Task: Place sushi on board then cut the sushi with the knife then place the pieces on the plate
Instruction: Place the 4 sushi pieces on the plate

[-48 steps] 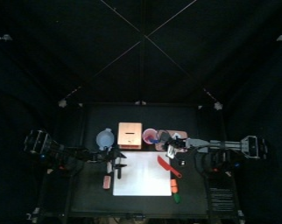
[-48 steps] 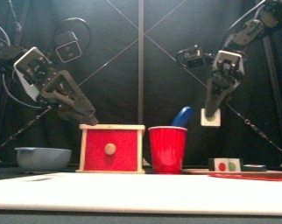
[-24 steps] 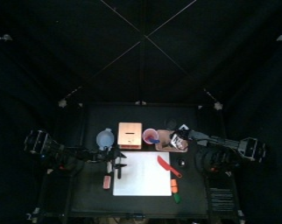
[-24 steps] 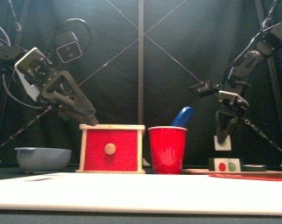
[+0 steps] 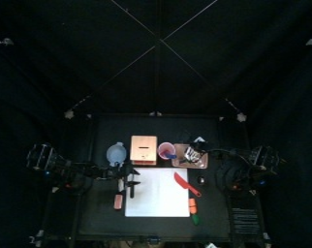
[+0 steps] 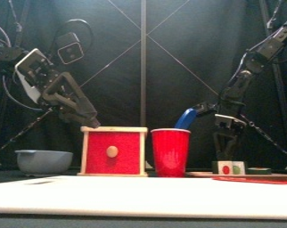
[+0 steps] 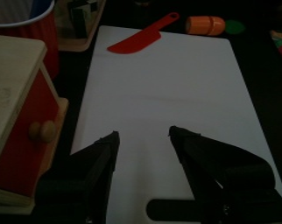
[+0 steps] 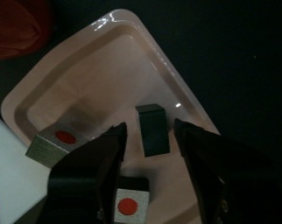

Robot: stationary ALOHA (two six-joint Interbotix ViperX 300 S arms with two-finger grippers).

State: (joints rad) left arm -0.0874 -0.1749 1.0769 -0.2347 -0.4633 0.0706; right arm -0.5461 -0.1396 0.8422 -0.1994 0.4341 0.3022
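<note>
Right gripper [image 8: 150,128] hangs over the pink tray [image 8: 102,70], in the middle of the right wrist view. Its jaws are wide apart. One dark sushi piece [image 8: 151,129] sits in the tray between them, and neither jaw looks to touch it. Two more lie in the tray, each with a red dot: a second piece [image 8: 56,145] at the lower left of that view and a third piece [image 8: 130,202] at the bottom. The red cup [image 8: 15,26] is at the upper left there.

In the front view the cup stands in the middle, with the blue knife [image 6: 185,118] sticking out of it. The box [image 6: 114,151] is just left of the cup, and the bowl [image 6: 43,160] is at the lower left.

Left gripper [image 7: 143,134] hangs over the white board [image 7: 167,87], jaws wide apart and holding nothing. The red knife [image 7: 144,37] lies on the board at the top of the left wrist view. An orange toy [image 7: 204,24] is at the upper right there, near the board's edge.
</note>
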